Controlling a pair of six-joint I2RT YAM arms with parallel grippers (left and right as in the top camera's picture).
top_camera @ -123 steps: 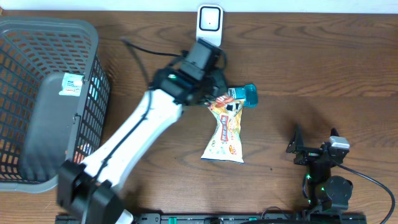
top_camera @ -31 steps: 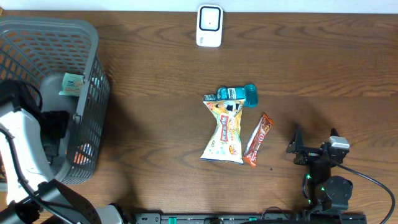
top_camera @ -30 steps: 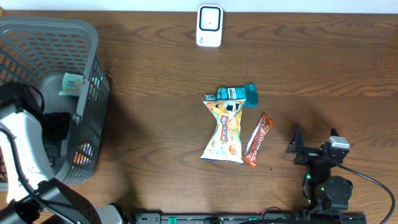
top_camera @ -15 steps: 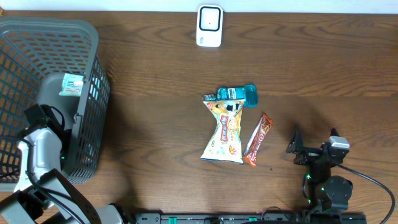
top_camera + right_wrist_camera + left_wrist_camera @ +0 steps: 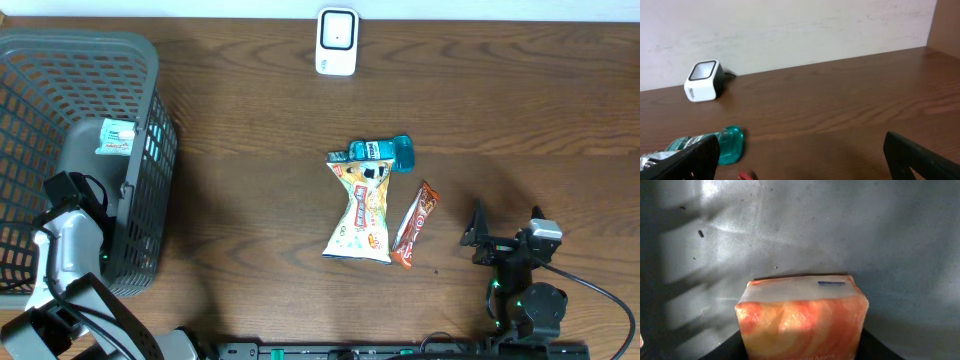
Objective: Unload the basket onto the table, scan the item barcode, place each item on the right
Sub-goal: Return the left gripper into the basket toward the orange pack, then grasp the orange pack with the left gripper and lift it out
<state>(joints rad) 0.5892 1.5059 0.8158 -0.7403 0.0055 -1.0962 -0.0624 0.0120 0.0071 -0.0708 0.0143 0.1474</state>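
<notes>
At the left wrist view's lower edge, the left gripper (image 5: 800, 352) flanks the orange-and-white soft packet (image 5: 802, 312). The packet lies crosswise between its jaws on the floor of the grey mesh basket (image 5: 80, 40), and you cannot tell whether it is clamped. The right gripper (image 5: 800, 150), wide and empty, sits well apart at overhead lower right, so use the left gripper for the carry to the white box-shaped scanner (image 5: 337, 42) at top centre.

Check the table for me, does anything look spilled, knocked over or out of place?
Nothing is spilled or broken. The teal bottle lies on its side against the top of the snack bag, whose middle looks pinched and crumpled.
</notes>
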